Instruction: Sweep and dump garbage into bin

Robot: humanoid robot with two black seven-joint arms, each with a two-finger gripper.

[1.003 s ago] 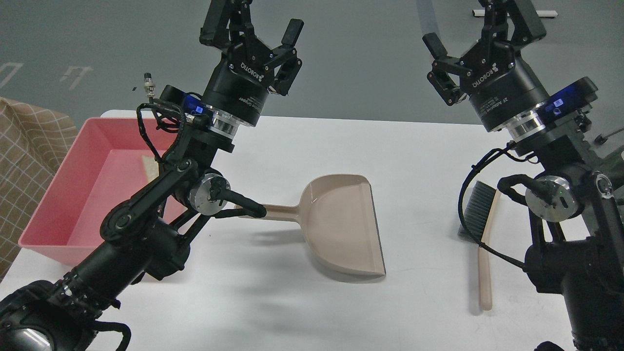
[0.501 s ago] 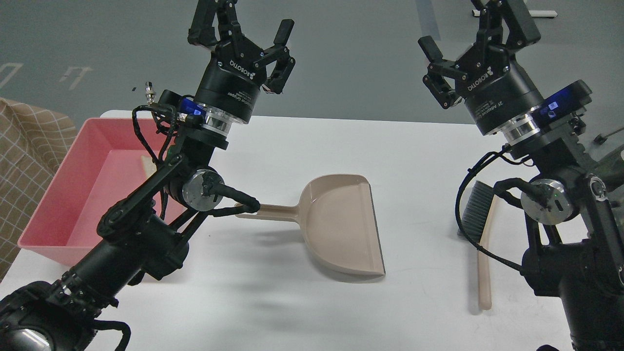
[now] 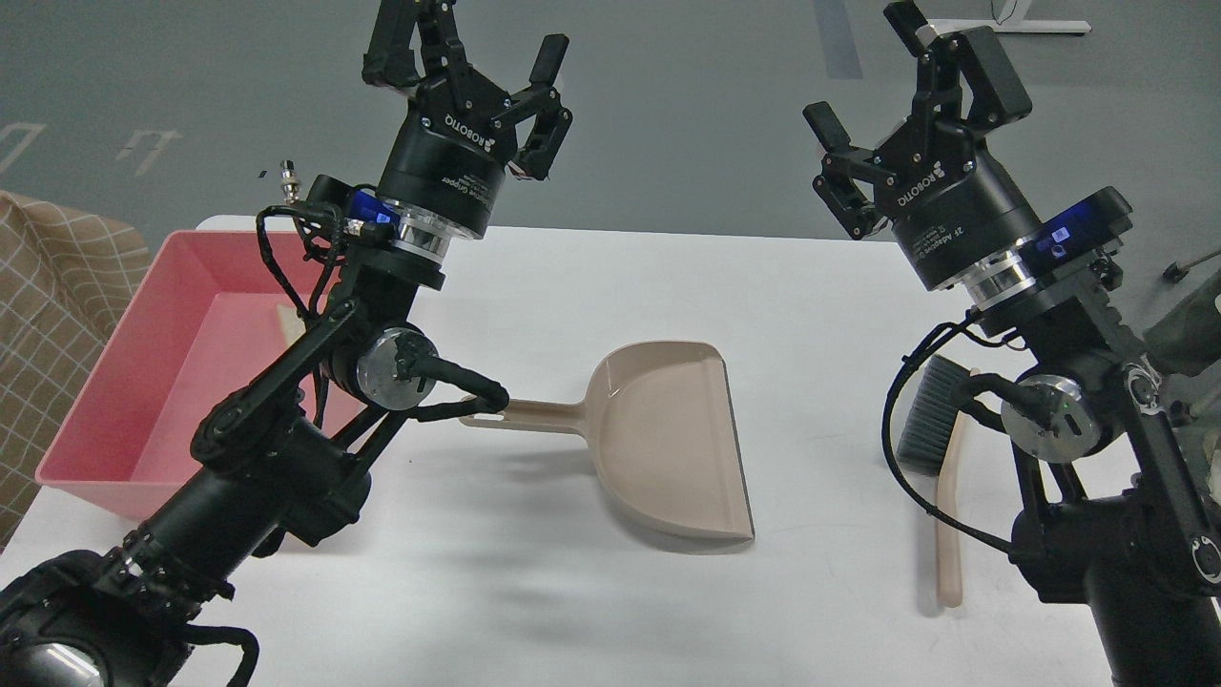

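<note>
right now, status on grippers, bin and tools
Left gripper open, raised, empty. Right gripper open, raised, empty. Pink plastic tub at table's left edge. Beige dustpan and brush lying on table, ungripped.

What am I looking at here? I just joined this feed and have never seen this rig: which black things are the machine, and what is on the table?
The view comes from the robot's own head, looking down at a white table. The two black limbs are its arms. Each ends in a two-finger claw: the left claw and the right claw are both raised above the table, open and holding nothing. On the table lie a beige dustpan in the middle, a brush on the right partly behind the right arm, and a pink bin on the left. A pale piece shows inside the bin; the left arm hides much of it.
</note>
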